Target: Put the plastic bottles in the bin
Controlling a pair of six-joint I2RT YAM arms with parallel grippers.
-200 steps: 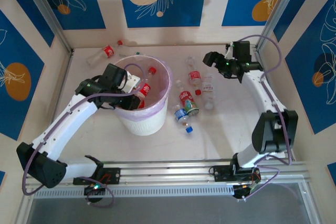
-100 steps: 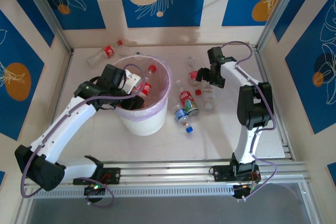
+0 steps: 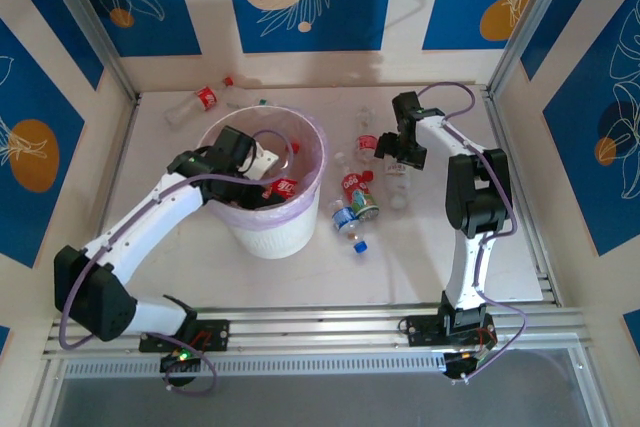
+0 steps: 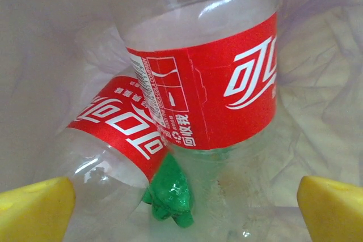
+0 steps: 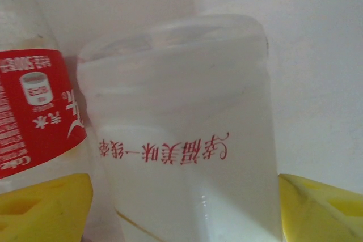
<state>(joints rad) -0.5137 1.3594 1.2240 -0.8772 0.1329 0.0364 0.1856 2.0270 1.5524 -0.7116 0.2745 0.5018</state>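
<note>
Both jaws apart: left dropped its red-labelled bottle (image 4: 204, 83) in the bin (image 3: 265, 237) (right straddles a clear bottle (image 5: 181, 140)).

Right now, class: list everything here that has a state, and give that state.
left tool, open over bin.
right tool, straddling clear bottle, grip unclear.
bin, upright, bag-lined, holding bottles.
red-label bottles, lying loose inside bin.
clear bottle, on table, not binned.
far bottle, lying capped on table.

A: What is resting on the pale tabletop (image 3: 420, 257)?
B: One white ribbed plastic bin (image 3: 268, 235), pink-lined, is standing left of centre. One clear red-labelled bottle (image 3: 203, 98) is lying behind it. Several clear bottles (image 3: 353, 188) are lying clustered to its right.
</note>
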